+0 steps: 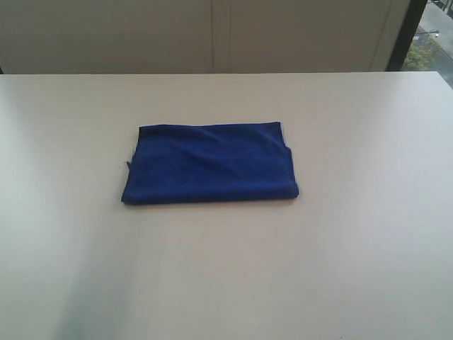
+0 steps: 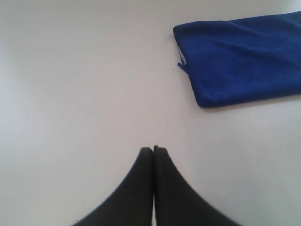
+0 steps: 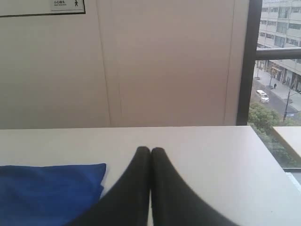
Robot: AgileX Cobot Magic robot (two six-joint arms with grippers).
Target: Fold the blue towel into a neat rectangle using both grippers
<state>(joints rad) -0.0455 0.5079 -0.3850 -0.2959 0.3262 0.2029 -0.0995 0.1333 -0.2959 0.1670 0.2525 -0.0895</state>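
Pale table [image 1: 340, 269] before beige wall [image 1: 106, 35]; blue towel [image 1: 209, 165] folded.

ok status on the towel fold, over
Left gripper and right gripper shut, empty. Blue towel lies folded, rough rectangle, on the table. Nothing in the way.

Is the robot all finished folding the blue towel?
It looks nearly finished. Done: the blue towel lies flat on the table, folded into a rectangle. In hand: nothing. The left gripper and right gripper are both shut, empty and off the cloth. Left: maybe a little tidying, since the layers at one short end don't quite line up.
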